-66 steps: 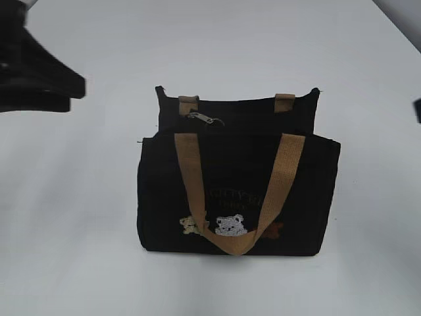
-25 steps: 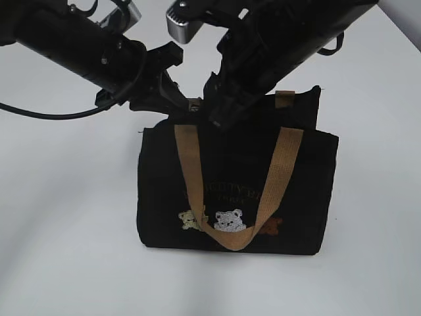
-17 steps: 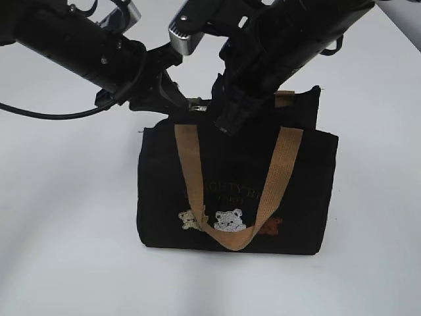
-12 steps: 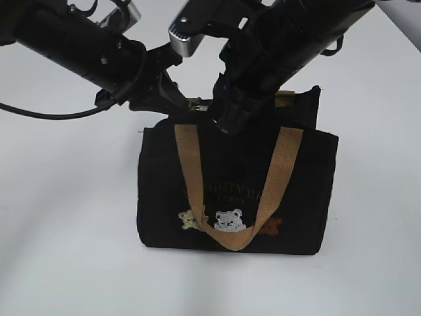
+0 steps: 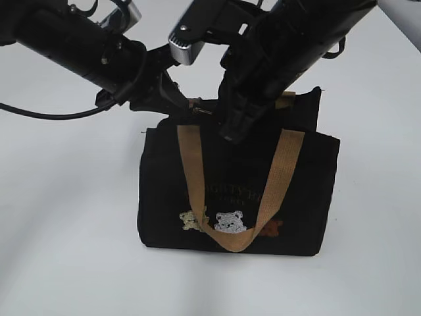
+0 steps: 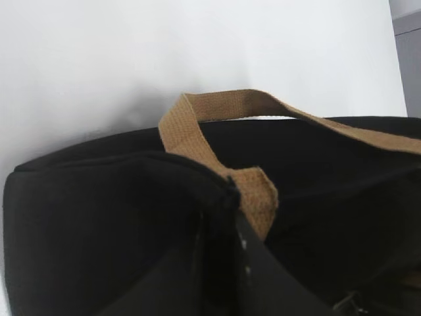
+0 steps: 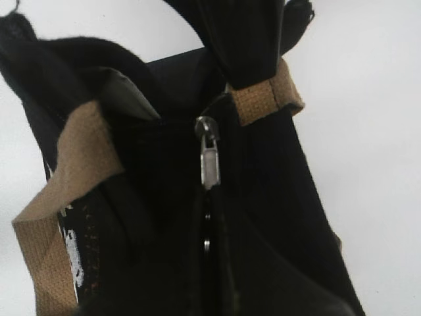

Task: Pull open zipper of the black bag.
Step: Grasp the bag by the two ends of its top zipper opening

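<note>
From my station I saw the black bag [image 5: 237,191] standing upright on the white counter [image 5: 66,230], its zipper [image 7: 208,197] running along the top edge. The left tool [image 5: 172,104] was pinched narrow on the bag's upper left corner, apparently bracing the fabric. The right tool [image 5: 234,128] had its jaws drawn together just right of the silver pull tab [image 7: 208,158]; its wrist view showed the tab lying lengthwise along the zipper line, pointing toward the tool, but I could not tell whether the tips actually held it. I judged the right arm the nearer to pull, drawing along the bag's long axis away from the left tool.
</note>
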Controlling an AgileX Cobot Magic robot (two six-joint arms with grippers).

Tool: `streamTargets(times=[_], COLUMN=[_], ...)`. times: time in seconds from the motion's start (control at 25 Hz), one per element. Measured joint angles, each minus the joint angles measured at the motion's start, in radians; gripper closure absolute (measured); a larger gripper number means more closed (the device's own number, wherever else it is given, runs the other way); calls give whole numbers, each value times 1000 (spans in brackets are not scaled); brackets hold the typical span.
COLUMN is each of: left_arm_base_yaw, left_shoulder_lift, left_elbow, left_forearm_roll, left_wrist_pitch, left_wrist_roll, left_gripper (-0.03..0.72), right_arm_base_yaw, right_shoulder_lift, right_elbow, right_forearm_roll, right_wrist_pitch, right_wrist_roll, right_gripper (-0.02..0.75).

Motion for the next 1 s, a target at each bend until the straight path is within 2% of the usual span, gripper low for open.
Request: streamTargets(times=[0.28,0.44,1.0], left_arm_base_yaw=[-1,-1,-1], left_shoulder_lift=[-1,-1,-8], left_elbow=[0,0,0], left_forearm_roll=[-1,-1,8], left_wrist_pitch=[5,8,10], left_wrist_roll=[0,0,0], left_gripper=[652,652,652], right_arm_base_yaw=[-3,-32,-319], right_shoulder_lift=[-49,-82,-143], right_elbow=[0,0,0], right_forearm_roll=[-56,-61,-86], right_wrist_pitch=[58,106,367], right_wrist_roll=[16,52,205], right_gripper=[738,738,738])
